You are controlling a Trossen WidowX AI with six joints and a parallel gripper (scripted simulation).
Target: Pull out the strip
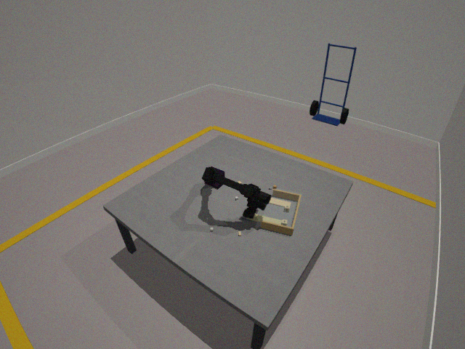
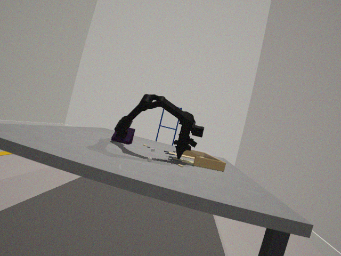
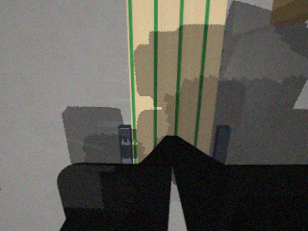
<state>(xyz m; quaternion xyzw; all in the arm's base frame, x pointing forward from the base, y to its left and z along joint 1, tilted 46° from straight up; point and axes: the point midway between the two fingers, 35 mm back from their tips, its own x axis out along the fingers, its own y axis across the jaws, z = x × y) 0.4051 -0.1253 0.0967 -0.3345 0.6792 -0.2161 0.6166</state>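
A tan strip with green lines (image 3: 168, 72) (image 1: 273, 220) runs from the open side of a wooden three-sided frame (image 1: 296, 210) (image 2: 209, 164). My gripper (image 3: 170, 141) (image 1: 250, 214) (image 2: 179, 157) is shut, fingers together, and points down. Its tips rest on the near end of this strip, outside the frame. A small cube (image 1: 284, 222) sits at the strip's far end inside the frame. A second plain strip (image 1: 277, 201) lies beside it with another small cube (image 1: 286, 209). The cubes are out of the wrist view, and their labels are too small to read.
Small loose blocks (image 1: 236, 198) (image 1: 211, 228) (image 1: 239, 233) (image 2: 149, 159) lie scattered on the grey table (image 1: 225, 285) around the arm. The arm's purple base (image 1: 213, 180) (image 2: 123, 135) stands behind. A blue hand truck (image 1: 334, 86) stands by the far wall.
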